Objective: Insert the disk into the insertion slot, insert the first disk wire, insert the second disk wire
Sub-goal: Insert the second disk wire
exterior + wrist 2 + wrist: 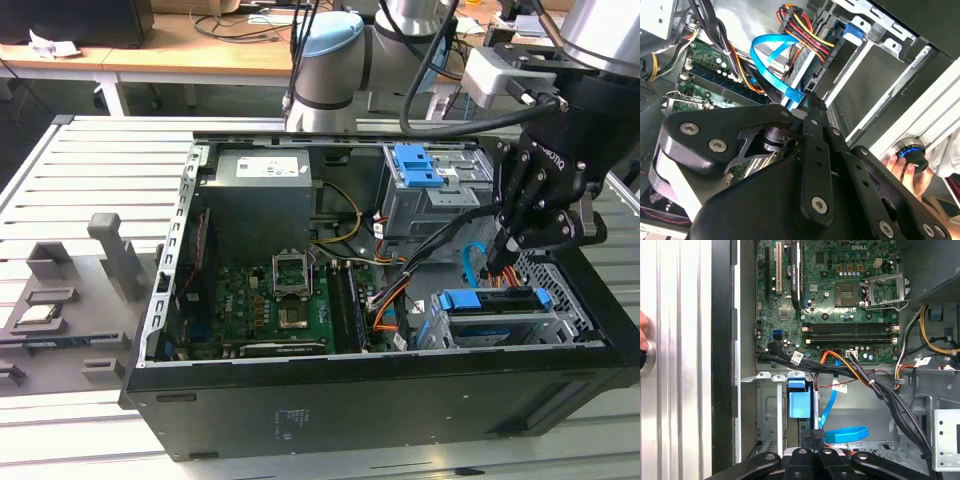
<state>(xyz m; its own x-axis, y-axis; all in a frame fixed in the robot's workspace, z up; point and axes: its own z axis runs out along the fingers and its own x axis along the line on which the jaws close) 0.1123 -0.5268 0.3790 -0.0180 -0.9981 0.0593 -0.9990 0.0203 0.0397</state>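
Slatted metal table [90, 170] bears the open computer case [300, 420] — end effector [510, 240] clamped on the second disk wire [771, 65].

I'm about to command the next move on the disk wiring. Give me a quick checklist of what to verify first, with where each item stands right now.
1. Disk seated: ok. The disk sits in the grey cage in the exterior view.
2. Gripper position: ok. The gripper is just above the disk's cable end.
3. Red-orange-black wire bundle plugged in: cannot tell. It runs to a black connector at the disk.
4. Light-blue cable plugged in: cannot tell. It loops right beside the gripper tip.
5. Person clear: ok. A hand is outside the case, at a round knob.
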